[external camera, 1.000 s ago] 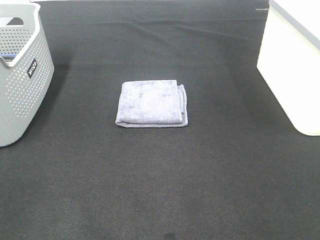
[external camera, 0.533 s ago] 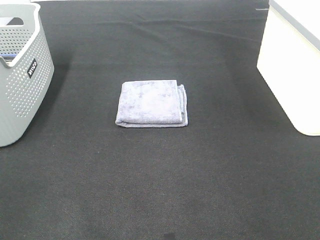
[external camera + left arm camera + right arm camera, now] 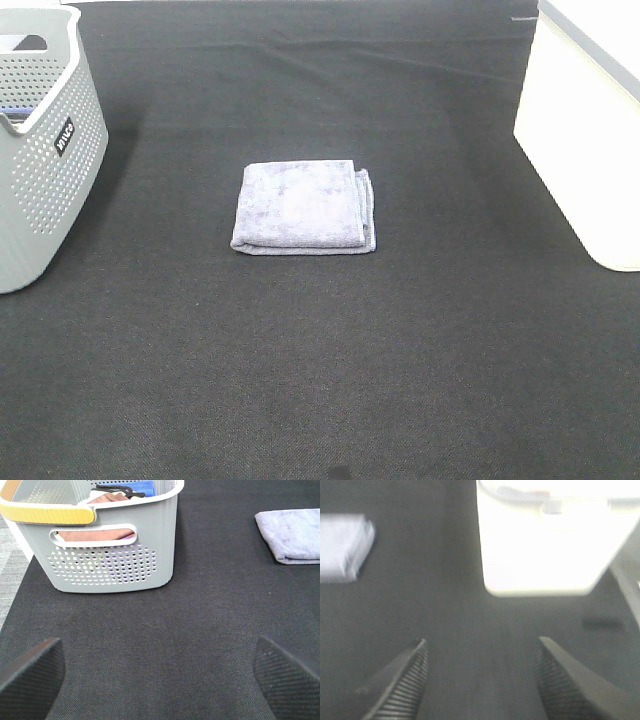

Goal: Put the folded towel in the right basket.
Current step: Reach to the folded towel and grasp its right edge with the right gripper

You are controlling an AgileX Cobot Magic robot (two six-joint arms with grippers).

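Observation:
A folded lavender-grey towel (image 3: 303, 206) lies flat in the middle of the black mat. It also shows in the left wrist view (image 3: 292, 534) and in the right wrist view (image 3: 344, 546). The right basket (image 3: 590, 125) is white and stands at the right edge of the mat; it also shows in the right wrist view (image 3: 550, 545). Neither arm shows in the high view. My left gripper (image 3: 160, 672) is open and empty, well short of the towel. My right gripper (image 3: 482, 680) is open and empty, facing the mat between towel and white basket.
A grey perforated basket (image 3: 40, 140) stands at the left edge, holding folded cloths; in the left wrist view (image 3: 100, 535) it has a yellow handle. The black mat (image 3: 320, 360) covers the table.

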